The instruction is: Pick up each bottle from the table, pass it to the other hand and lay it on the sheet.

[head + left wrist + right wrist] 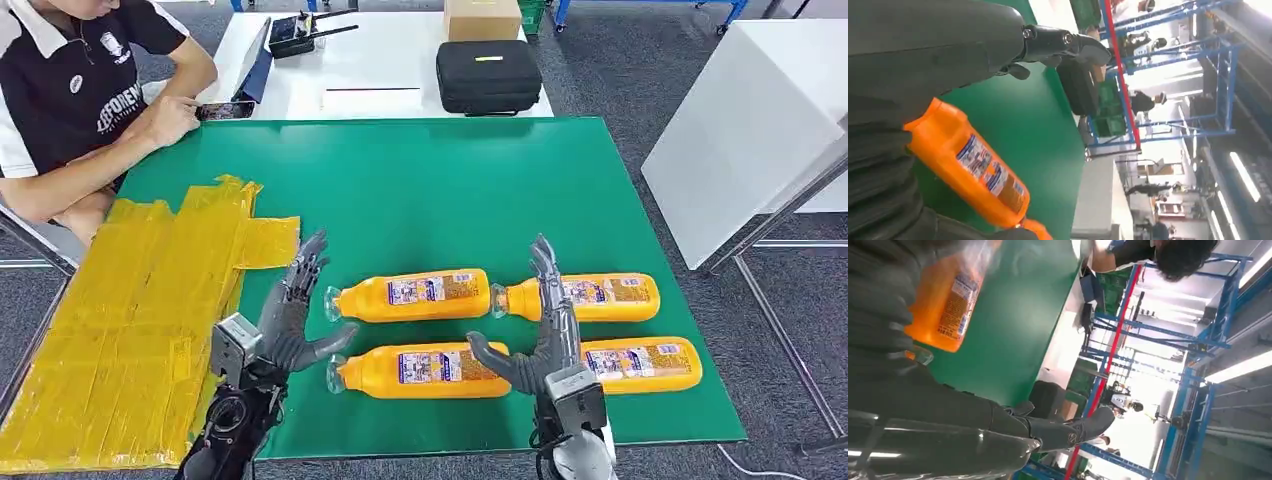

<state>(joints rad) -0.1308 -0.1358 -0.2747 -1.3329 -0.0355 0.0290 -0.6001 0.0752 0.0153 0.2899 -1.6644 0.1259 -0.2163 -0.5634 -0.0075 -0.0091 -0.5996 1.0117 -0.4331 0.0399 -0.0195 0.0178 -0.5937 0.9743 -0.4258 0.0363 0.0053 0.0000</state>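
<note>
Both hands hover spread and empty above the green desk (pixel 420 190): the left robot hand (pixel 295 315) just off the cap ends of the two nearer-left bottles, the right robot hand (pixel 545 335) standing between the left pair and the right pair. The front-left bottle (pixel 420 370) lies between the two hands with the back-left bottle (pixel 410 296) just beyond it, and the front-right bottle (pixel 640 363) and back-right bottle (pixel 585 297) lie on the right hand's outer side, all four on their sides, long axes running across the desk, caps toward the left hand and the yellow sheet (pixel 130 320) beyond it. Full of orange liquid, they will likely feel fairly heavy, stiff, smooth and apt to roll, so a wrap around the labelled middle looks safest.
</note>
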